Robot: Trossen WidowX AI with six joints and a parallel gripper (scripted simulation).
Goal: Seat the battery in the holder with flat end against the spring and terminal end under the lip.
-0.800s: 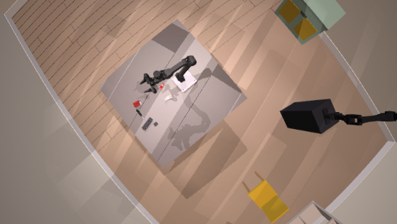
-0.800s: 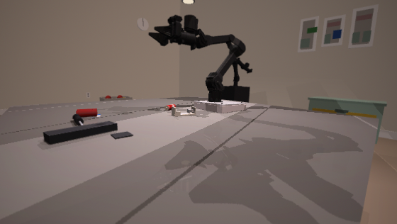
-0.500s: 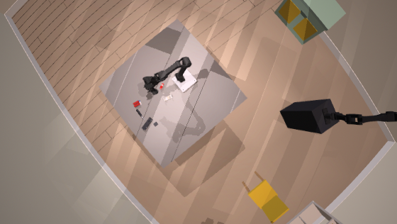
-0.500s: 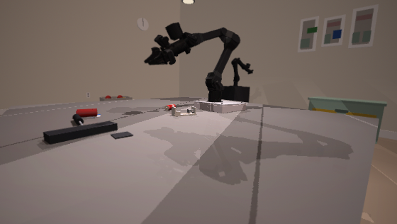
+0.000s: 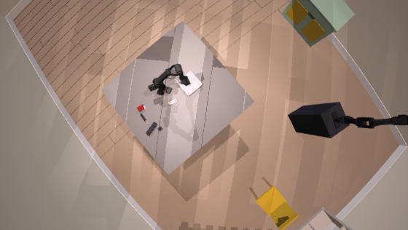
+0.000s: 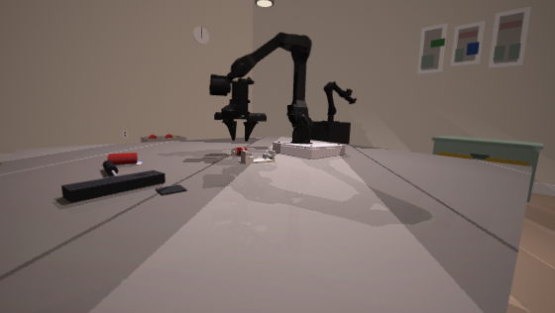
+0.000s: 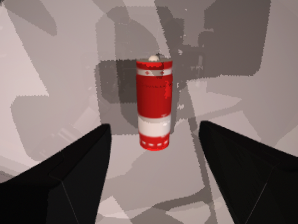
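The red battery [image 5: 165, 91] [image 6: 239, 151] [image 7: 154, 100] with a white band lies on the table. In the wrist view its terminal end points up the picture and its flat end down. The pale holder [image 5: 173, 101] [image 6: 244, 156] lies close by on the table; it cannot be made out in the wrist view. I see no battery in it. My gripper [image 6: 240, 140] [image 7: 155, 129] points down above the battery, open and empty. In the wrist view the battery appears between the fingertips, with a gap on both sides. In the top view the arm hides the fingertips.
The arm stands on a white base plate [image 5: 194, 85] [image 6: 312, 151]. Away from the holder lie a pair of red cylinders [image 5: 140, 108] [image 6: 123, 158], a screwdriver [image 5: 144, 118] [image 6: 110, 168], a long black bar [image 5: 151, 129] [image 6: 114, 185] and a small dark piece [image 5: 160, 129] [image 6: 171, 189].
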